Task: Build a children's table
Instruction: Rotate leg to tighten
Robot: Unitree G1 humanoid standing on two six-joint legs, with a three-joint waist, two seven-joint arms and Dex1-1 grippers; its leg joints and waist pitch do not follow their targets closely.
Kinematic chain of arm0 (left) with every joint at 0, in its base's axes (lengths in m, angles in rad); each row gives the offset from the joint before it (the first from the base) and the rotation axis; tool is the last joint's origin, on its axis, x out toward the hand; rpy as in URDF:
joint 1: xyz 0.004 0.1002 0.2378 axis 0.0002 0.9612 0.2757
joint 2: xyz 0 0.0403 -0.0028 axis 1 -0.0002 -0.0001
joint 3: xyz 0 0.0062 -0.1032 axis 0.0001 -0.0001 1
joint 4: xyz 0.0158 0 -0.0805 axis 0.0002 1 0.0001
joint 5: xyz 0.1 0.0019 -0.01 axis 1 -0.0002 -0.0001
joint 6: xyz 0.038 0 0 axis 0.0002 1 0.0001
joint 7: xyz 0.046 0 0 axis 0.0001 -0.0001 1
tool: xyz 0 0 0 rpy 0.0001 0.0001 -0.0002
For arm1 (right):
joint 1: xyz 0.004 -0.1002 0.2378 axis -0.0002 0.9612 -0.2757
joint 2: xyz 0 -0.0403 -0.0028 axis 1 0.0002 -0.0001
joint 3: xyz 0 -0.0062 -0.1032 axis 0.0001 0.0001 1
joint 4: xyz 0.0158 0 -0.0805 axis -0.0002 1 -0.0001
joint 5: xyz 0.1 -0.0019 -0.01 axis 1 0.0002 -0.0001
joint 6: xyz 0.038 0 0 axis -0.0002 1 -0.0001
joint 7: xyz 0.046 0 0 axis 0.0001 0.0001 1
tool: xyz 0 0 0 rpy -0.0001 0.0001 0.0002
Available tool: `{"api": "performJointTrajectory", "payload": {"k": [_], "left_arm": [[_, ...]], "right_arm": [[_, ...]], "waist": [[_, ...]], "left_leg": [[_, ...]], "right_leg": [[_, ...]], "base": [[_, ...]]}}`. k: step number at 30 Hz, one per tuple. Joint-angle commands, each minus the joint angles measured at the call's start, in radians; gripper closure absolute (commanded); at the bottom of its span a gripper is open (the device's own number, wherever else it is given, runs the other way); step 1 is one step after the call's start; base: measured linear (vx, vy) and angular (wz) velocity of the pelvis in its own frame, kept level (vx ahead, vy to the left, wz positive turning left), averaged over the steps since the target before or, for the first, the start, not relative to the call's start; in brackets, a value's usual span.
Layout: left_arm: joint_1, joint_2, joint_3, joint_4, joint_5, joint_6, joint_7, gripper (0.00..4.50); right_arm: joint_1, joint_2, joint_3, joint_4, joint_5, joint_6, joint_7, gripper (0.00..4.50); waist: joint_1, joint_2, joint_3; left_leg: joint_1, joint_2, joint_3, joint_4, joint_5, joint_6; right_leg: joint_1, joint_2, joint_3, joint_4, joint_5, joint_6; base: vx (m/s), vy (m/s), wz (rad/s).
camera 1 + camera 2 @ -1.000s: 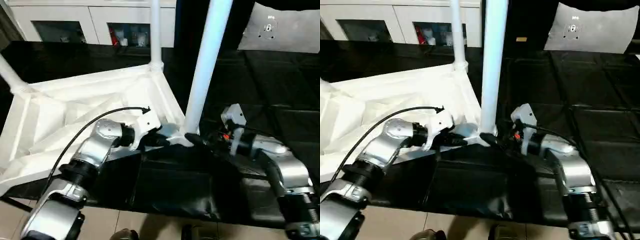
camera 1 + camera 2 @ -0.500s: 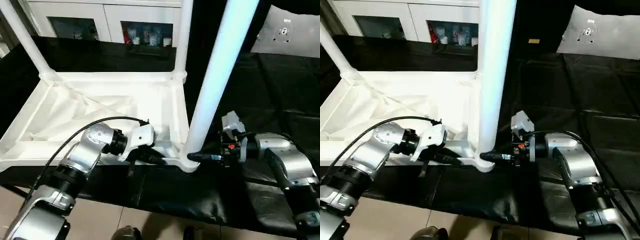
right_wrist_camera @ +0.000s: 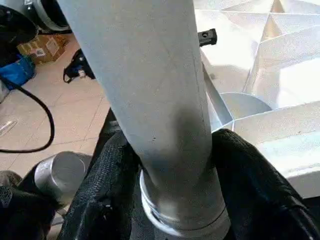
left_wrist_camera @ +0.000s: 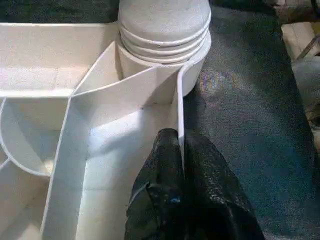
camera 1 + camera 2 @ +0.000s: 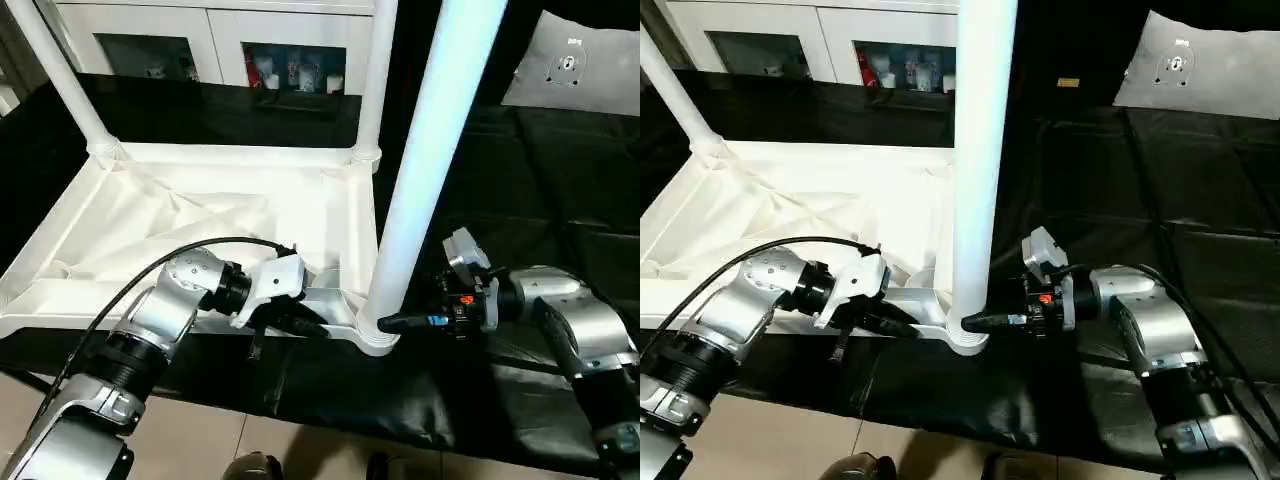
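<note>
Pinching a thin upright rib wall of the white plastic square table top [image 5: 200,215], with the left gripper [image 4: 181,145] and its two black fingers [image 4: 162,165] pressed together on either side of that wall, just beside the near corner socket [image 4: 165,47]. Straddling the base of the long tapered round white plastic leg [image 5: 425,160], with the right gripper [image 3: 172,150] and its black fingers [image 3: 112,175] set one on each side of the shaft, right above the ringed collar; whether the pads press the plastic or merely flank it, cannot tell.

Lying upside down on the black-covered work surface [image 5: 560,180], ribbed underside up, with the near edge close to the robot. Standing upright in the two far corner sockets, two more legs [image 5: 60,75] and [image 5: 378,75]. Standing in the near right socket, the gripped leg, its thread rings showing at the socket mouth, so probably not fully seated.

Judged step: screwing the near right leg home while steadying the top by the rib. Likely called for next: a firm close around the shaft, a twist about the leg's long axis, then release and regrip for another turn, all while holding the rib wall so as not to let the top spin or slide on the cloth. Worth watching: slip of the pads on smooth tapered plastic, and tilt of the leg cross-threading the socket.
</note>
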Motion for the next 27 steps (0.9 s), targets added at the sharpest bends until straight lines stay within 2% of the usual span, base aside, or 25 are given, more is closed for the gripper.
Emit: {"api": "performJointTrajectory", "payload": {"k": [1, 2, 3, 4, 5, 7, 8, 9, 11, 12, 14, 16, 19, 20, 21, 22, 23, 24, 26, 27], "left_arm": [[-0.045, -0.041, 0.005, -0.001, -0.002, 0.028, 0.057, 4.50], [-0.046, -0.042, 0.006, -0.001, -0.002, 0.030, 0.060, 4.50], [-0.062, -0.076, 0.017, 0.010, 0.000, 0.070, 0.113, 4.50], [-0.062, -0.076, 0.017, 0.010, 0.000, 0.070, 0.113, 4.50], [-0.071, -0.092, 0.021, 0.015, 0.003, 0.089, 0.139, 4.50], [-0.083, -0.109, 0.025, 0.025, 0.009, 0.106, 0.169, 4.50], [-0.096, -0.126, 0.028, 0.041, 0.016, 0.117, 0.202, 4.50], [-0.110, -0.142, 0.033, 0.059, 0.023, 0.123, 0.236, 4.50], [-0.134, -0.178, 0.049, 0.094, 0.032, 0.144, 0.311, 4.50], [-0.146, -0.200, 0.062, 0.110, 0.036, 0.159, 0.362, 4.50], [-0.160, -0.229, 0.078, 0.126, 0.041, 0.181, 0.425, 4.50], [-0.174, -0.260, 0.097, 0.138, 0.047, 0.200, 0.490, 4.50], [-0.185, -0.290, 0.114, 0.147, 0.052, 0.213, 0.550, 4.50], [-0.186, -0.295, 0.117, 0.148, 0.049, 0.211, 0.553, 4.50], [-0.185, -0.302, 0.122, 0.149, 0.047, 0.213, 0.552, 4.50], [-0.182, -0.301, 0.121, 0.148, 0.050, 0.205, 0.551, 4.50], [-0.181, -0.300, 0.120, 0.148, 0.051, 0.201, 0.552, 4.50], [-0.174, -0.291, 0.116, 0.144, 0.054, 0.195, 0.546, 4.50], [-0.161, -0.275, 0.111, 0.136, 0.056, 0.191, 0.534, 4.50], [-0.152, -0.261, 0.109, 0.129, 0.057, 0.186, 0.522, 4.50]], "right_arm": [[0.026, 0.040, 0.024, -0.066, 0.044, 0.062, -0.048, 2.50], [0.028, 0.041, 0.024, -0.068, 0.044, 0.065, -0.052, 2.50], [0.048, 0.086, 0.016, -0.104, 0.030, 0.097, -0.161, 2.50], [0.048, 0.086, 0.016, -0.104, 0.030, 0.097, -0.161, 2.50], [0.055, 0.114, 0.009, -0.120, 0.022, 0.107, -0.219, 2.50], [0.060, 0.145, 0.002, -0.135, 0.011, 0.122, -0.281, 2.51], [0.065, 0.180, -0.004, -0.150, -0.003, 0.144, -0.350, 2.51], [0.067, 0.213, -0.008, -0.160, -0.019, 0.160, -0.412, 2.51], [0.075, 0.276, -0.006, -0.179, -0.070, 0.183, -0.542, 2.51], [0.072, 0.323, -0.017, -0.173, -0.096, 0.199, -0.631, 2.51], [0.063, 0.388, -0.038, -0.159, -0.128, 0.219, -0.762, 2.51], [0.040, 0.449, -0.042, -0.125, -0.160, 0.208, -0.872, 2.51], [-0.006, 0.525, -0.062, -0.060, -0.178, 0.193, -0.997, 2.51], [-0.017, 0.535, -0.065, -0.047, -0.180, 0.186, -1.007, 2.51], [-0.024, 0.549, -0.066, -0.044, -0.181, 0.182, -1.005, 2.51], [-0.024, 0.555, -0.071, -0.049, -0.176, 0.177, -1.000, 2.51], [-0.024, 0.561, -0.075, -0.053, -0.175, 0.176, -1.001, 2.16], [-0.022, 0.554, -0.078, -0.059, -0.166, 0.179, -0.981, 1.96], [-0.015, 0.532, -0.072, -0.066, -0.170, 0.168, -0.955, 1.96], [-0.010, 0.512, -0.065, -0.069, -0.176, 0.154, -0.936, 1.62]], "waist": [[-0.005, 0.003, -0.073], [-0.006, 0.001, -0.071], [-0.007, 0.010, -0.065], [-0.007, 0.010, -0.065], [-0.016, 0.002, -0.062], [-0.020, 0.003, -0.062], [-0.024, 0.005, -0.059], [-0.032, 0.008, -0.058], [-0.050, 0.006, -0.057], [-0.053, 0.006, -0.059], [-0.067, 0.007, -0.059], [-0.082, 0.008, -0.061], [-0.093, 0.011, -0.063], [-0.094, 0.012, -0.063], [-0.096, 0.004, -0.067], [-0.096, 0.006, -0.066], [-0.097, -0.001, -0.070], [-0.095, 0.004, -0.073], [-0.094, 0.003, -0.075], [-0.092, 0.005, -0.075]], "left_leg": [[0.011, 0.059, -0.017, -0.065, -0.173, 0.098], [0.012, 0.058, -0.016, -0.067, -0.183, 0.095], [0.016, 0.057, -0.019, -0.069, -0.208, 0.075], [0.016, 0.057, -0.019, -0.069, -0.208, 0.075], [0.015, 0.052, -0.021, -0.072, -0.246, 0.059], [0.018, 0.046, -0.021, -0.070, -0.250, 0.056], [0.013, 0.045, -0.022, -0.071, -0.246, 0.055], [0.014, 0.045, -0.024, -0.072, -0.255, 0.049], [0.009, 0.038, -0.028, -0.072, -0.264, 0.036], [0.012, 0.038, -0.028, -0.071, -0.268, 0.033], [0.010, 0.037, -0.029, -0.071, -0.264, 0.036], [0.008, 0.037, -0.030, -0.071, -0.262, 0.045], [0.002, 0.038, -0.029, -0.071, -0.235, 0.057], [0.003, 0.038, -0.029, -0.070, -0.237, 0.058], [0.001, 0.039, -0.027, -0.069, -0.214, 0.074], [0.001, 0.040, -0.025, -0.068, -0.206, 0.081], [-0.001, 0.041, -0.024, -0.067, -0.194, 0.087], [-0.003, 0.043, -0.025, -0.066, -0.160, 0.101], [-0.003, 0.044, -0.023, -0.065, -0.153, 0.108], [-0.002, 0.044, -0.023, -0.065, -0.150, 0.111]], "right_leg": [[0.063, -0.072, 0.055, -0.074, -0.325, -0.200], [0.062, -0.071, 0.055, -0.079, -0.343, -0.194], [0.059, -0.071, 0.054, -0.083, -0.389, -0.179], [0.059, -0.071, 0.054, -0.083, -0.389, -0.179], [0.063, -0.073, 0.051, -0.092, -0.455, -0.159], [0.060, -0.074, 0.049, -0.099, -0.507, -0.136], [0.062, -0.074, 0.049, -0.099, -0.514, -0.129], [0.057, -0.071, 0.047, -0.103, -0.531, -0.118], [0.059, -0.070, 0.040, -0.108, -0.564, -0.089], [0.058, -0.071, 0.040, -0.108, -0.571, -0.085], [0.056, -0.071, 0.041, -0.108, -0.559, -0.088], [0.054, -0.069, 0.041, -0.106, -0.524, -0.102], [0.056, -0.071, 0.044, -0.098, -0.464, -0.125], [0.055, -0.070, 0.044, -0.100, -0.459, -0.127], [0.059, -0.072, 0.048, -0.095, -0.417, -0.140], [0.059, -0.072, 0.049, -0.094, -0.401, -0.145], [0.063, -0.072, 0.050, -0.091, -0.382, -0.151], [0.066, -0.074, 0.051, -0.082, -0.323, -0.172], [0.067, -0.073, 0.052, -0.079, -0.295, -0.185], [0.069, -0.075, 0.053, -0.077, -0.281, -0.194]], "base": [[0.000, 0.000, 0.00], [0.000, 0.000, 0.00], [0.000, 0.000, 0.00], [0.000, 0.000, 0.00], [0.000, 0.000, 0.00], [0.000, 0.000, 0.00], [0.000, 0.000, 0.00], [0.000, 0.000, 0.00], [0.000, 0.000, 0.00], [0.000, 0.000, 0.00], [0.000, 0.000, 0.00], [0.000, 0.000, 0.00], [0.000, 0.000, 0.00], [0.000, 0.000, 0.00], [0.000, 0.000, 0.00], [0.000, 0.000, 0.00], [0.000, 0.000, 0.00], [0.000, 0.000, 0.00], [0.000, 0.000, 0.00], [0.000, 0.000, 0.00]]}}
